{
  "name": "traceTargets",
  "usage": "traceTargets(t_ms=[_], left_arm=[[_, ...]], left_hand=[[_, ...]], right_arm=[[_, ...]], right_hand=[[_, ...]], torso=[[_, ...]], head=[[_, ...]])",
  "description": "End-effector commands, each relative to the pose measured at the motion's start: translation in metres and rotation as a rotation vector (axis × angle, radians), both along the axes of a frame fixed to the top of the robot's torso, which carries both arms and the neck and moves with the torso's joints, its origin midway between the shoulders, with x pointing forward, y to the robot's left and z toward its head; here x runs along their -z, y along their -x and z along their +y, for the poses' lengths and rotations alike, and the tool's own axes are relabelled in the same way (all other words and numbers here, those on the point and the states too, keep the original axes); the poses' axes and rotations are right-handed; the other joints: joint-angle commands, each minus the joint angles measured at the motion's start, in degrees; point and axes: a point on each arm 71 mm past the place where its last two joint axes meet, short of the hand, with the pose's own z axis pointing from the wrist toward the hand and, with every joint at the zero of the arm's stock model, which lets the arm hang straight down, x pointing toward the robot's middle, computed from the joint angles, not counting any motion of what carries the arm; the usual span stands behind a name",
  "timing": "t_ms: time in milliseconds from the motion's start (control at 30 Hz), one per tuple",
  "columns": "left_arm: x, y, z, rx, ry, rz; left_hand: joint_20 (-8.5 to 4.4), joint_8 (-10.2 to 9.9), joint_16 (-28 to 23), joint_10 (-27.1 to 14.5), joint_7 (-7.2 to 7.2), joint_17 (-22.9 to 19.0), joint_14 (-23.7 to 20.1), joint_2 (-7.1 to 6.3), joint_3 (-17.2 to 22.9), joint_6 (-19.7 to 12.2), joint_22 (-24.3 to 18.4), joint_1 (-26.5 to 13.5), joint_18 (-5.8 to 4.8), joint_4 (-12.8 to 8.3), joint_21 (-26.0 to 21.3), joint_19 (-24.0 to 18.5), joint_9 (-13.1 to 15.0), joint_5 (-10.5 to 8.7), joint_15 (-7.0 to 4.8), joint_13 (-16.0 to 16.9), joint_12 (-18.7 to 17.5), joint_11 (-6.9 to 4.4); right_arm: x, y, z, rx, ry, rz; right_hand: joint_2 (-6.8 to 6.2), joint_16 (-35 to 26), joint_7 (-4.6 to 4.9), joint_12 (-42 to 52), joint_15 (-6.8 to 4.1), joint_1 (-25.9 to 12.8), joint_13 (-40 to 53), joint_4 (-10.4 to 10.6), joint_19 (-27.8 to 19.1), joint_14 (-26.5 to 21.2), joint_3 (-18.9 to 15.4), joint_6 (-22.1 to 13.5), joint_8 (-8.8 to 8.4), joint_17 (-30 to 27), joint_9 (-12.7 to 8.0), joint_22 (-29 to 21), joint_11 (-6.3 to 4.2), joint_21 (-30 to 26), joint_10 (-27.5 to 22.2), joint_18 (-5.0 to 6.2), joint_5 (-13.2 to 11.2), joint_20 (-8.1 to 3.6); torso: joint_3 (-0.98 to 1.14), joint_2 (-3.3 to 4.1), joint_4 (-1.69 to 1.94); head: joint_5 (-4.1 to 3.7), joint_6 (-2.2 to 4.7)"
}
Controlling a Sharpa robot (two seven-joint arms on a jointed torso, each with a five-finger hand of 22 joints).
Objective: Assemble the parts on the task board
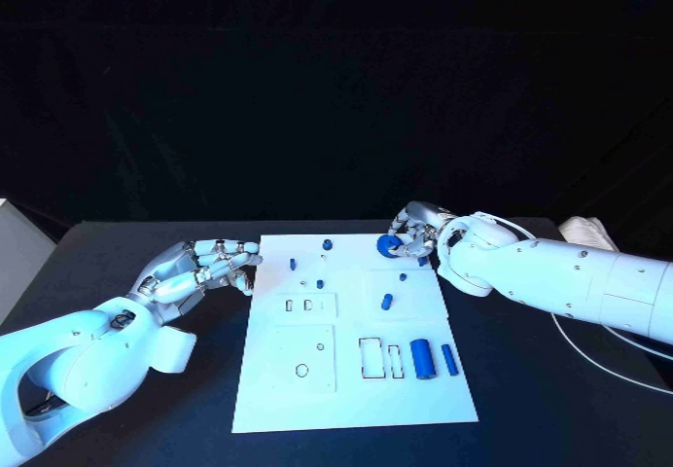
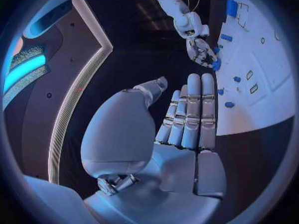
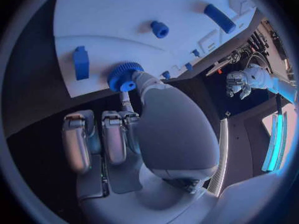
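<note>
The right hand (image 1: 415,236) pinches a blue toothed gear (image 1: 389,245) at the far edge of the task board (image 1: 351,389), the gear resting on or just above the board; which, I cannot tell. The grip looks shallow, taken at the gear's rim, so the gear could tip or slip out as it is carried. The left hand (image 1: 196,272) holds nothing, fingers straight and together, at the board's left edge but well above the tabletop (image 1: 126,243), clear of the board.
</note>
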Motion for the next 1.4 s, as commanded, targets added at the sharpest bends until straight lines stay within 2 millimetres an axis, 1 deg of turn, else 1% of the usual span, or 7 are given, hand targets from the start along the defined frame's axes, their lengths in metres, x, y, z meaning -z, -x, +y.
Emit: traceTargets(t_ms=[33, 333, 467, 600, 667, 1200, 1400], left_arm=[[-0.001, 0.001, -0.002, 0.021, 0.008, -0.006], [-0.001, 0.000, -0.004, 0.025, 0.010, -0.006], [-0.001, 0.000, -0.005, 0.028, 0.011, -0.005], [-0.001, 0.001, -0.006, 0.031, 0.011, -0.005], [-0.001, 0.001, -0.006, 0.032, 0.012, -0.005], [-0.002, 0.001, -0.006, 0.033, 0.009, -0.005], [-0.002, 0.001, -0.006, 0.035, 0.009, -0.005]], left_hand=[[-0.03, -0.30, 0.30, -0.38, 0.12, 0.06, -0.49, 0.38, 0.23, -0.39, 0.10, 0.02, 0.66, -0.10, 0.26, -0.39, 0.08, -0.27, 0.03, 0.09, 0.04, -0.14], [-0.03, -0.30, 0.30, -0.38, 0.12, 0.06, -0.49, 0.38, 0.23, -0.39, 0.10, 0.02, 0.66, -0.10, 0.26, -0.39, 0.08, -0.27, 0.03, 0.09, 0.04, -0.14], [-0.03, -0.30, 0.30, -0.38, 0.12, 0.06, -0.49, 0.38, 0.23, -0.39, 0.10, 0.02, 0.66, -0.10, 0.26, -0.39, 0.08, -0.27, 0.03, 0.09, 0.04, -0.14], [-0.03, -0.30, 0.30, -0.38, 0.12, 0.06, -0.49, 0.38, 0.23, -0.39, 0.10, 0.02, 0.66, -0.10, 0.26, -0.39, 0.08, -0.27, 0.03, 0.09, 0.04, -0.14], [-0.03, -0.30, 0.30, -0.38, 0.12, 0.06, -0.49, 0.38, 0.23, -0.39, 0.10, 0.02, 0.66, -0.10, 0.26, -0.39, 0.08, -0.27, 0.03, 0.09, 0.04, -0.14], [0.01, -0.32, 0.41, -0.42, 0.12, 0.08, -0.64, 0.48, 0.31, -0.39, 0.34, 0.03, 0.68, -0.15, 0.58, -0.64, 0.14, -0.27, 0.04, 0.11, 0.08, -0.14], [0.01, -0.32, 0.41, -0.42, 0.12, 0.08, -0.64, 0.48, 0.31, -0.39, 0.34, 0.03, 0.68, -0.15, 0.58, -0.64, 0.14, -0.27, 0.04, 0.11, 0.08, -0.14]], right_arm=[[-0.013, 0.008, 0.016, -0.063, 0.028, -0.168], [-0.023, 0.027, 0.072, -0.212, 0.055, -0.264], [-0.021, 0.030, 0.095, -0.256, 0.062, -0.269], [-0.013, 0.030, 0.114, -0.285, 0.075, -0.257], [-0.009, 0.029, 0.119, -0.291, 0.082, -0.250], [0.005, 0.019, 0.131, -0.298, 0.161, -0.230], [0.008, 0.015, 0.131, -0.285, 0.182, -0.214]], right_hand=[[0.28, 0.33, -1.63, 0.43, -0.48, -0.75, 15.05, -0.10, 6.01, 5.81, 0.44, 3.55, 2.30, 13.61, 0.90, 15.05, -0.56, 0.23, 6.03, -0.35, -0.33, -0.44], [0.05, 0.36, -1.69, 0.46, -0.57, -0.95, 15.08, -0.21, 6.01, 5.84, 0.67, 3.64, 2.39, 13.70, 0.94, 15.05, -0.63, 0.23, 6.05, -0.35, -0.32, -0.52], [-0.02, 0.36, -1.70, 0.46, -0.59, -0.98, 15.08, -0.25, 6.01, 5.83, 0.74, 3.62, 2.39, 13.70, 0.94, 15.05, -0.65, 0.23, 6.05, -0.35, -0.36, -0.54], [-0.09, 0.35, -1.70, 0.46, -0.61, -1.01, 15.08, -0.32, 6.01, 5.83, 0.86, 3.56, 2.37, 13.68, 0.94, 15.05, -0.66, 0.23, 6.05, -0.35, -0.42, -0.57], [-0.09, 0.35, -1.70, 0.46, -0.61, -1.01, 15.08, -0.32, 6.01, 5.83, 0.86, 3.56, 2.37, 13.68, 0.94, 15.05, -0.66, 0.23, 6.05, -0.35, -0.42, -0.57], [-0.38, 0.36, -1.62, 0.46, -0.63, -1.19, 15.08, -0.55, 6.01, 5.84, 1.28, 3.26, 2.23, 13.70, 0.89, 15.05, -0.62, 0.23, 6.05, -0.35, -0.54, -0.63], [-0.63, 0.34, -1.56, 0.45, -0.60, -1.50, 15.07, -0.57, 6.01, 5.83, 1.42, 3.19, 2.21, 13.67, 0.88, 15.05, -0.57, 0.23, 6.04, -0.35, -0.70, -0.64]], torso=[[-0.02, -0.03, 0.01], [-0.10, -0.02, 0.18], [-0.14, -0.01, 0.30], [-0.16, 0.02, 0.21], [-0.23, 0.04, 0.32], [-0.05, 0.10, 0.08], [-0.14, 0.07, 0.12]], head=[[0.04, 0.08], [0.09, 0.19], [0.06, 0.17], [0.32, 0.24], [0.29, 0.18], [0.52, -0.34], [0.53, -0.65]])
